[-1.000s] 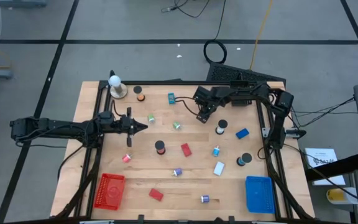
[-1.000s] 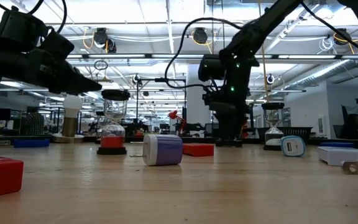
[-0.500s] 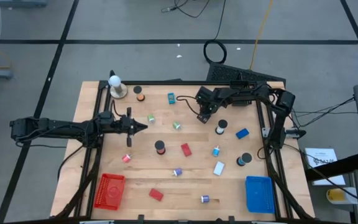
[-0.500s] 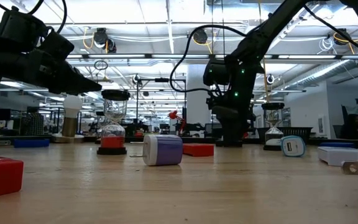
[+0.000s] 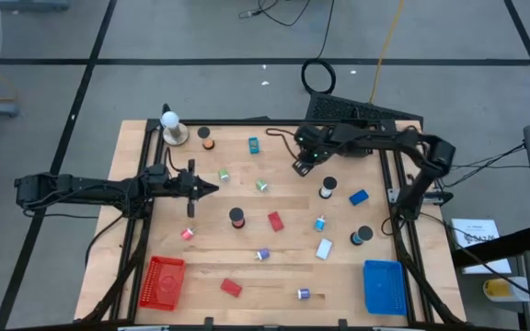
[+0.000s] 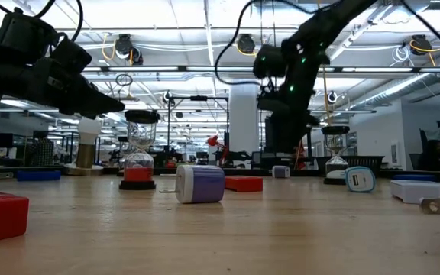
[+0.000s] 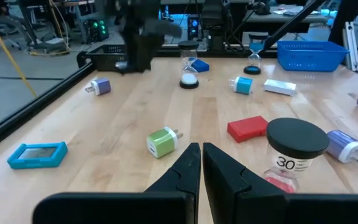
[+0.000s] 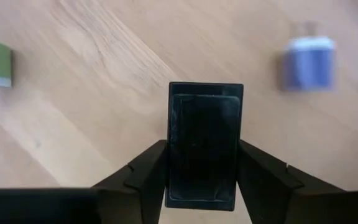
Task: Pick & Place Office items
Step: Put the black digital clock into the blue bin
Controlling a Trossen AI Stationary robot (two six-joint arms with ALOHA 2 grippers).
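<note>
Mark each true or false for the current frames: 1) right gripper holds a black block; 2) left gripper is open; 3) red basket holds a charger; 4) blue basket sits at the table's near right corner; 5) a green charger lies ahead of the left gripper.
1) True: the right gripper is shut on a black block, lifted off the table.
2) False: the left gripper is shut, holding nothing.
3) False: the red basket looks empty.
4) True: the blue basket sits there.
5) True: the green charger lies there.

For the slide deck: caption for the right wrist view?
Right tool gripping a black block above the wooden table.
</note>
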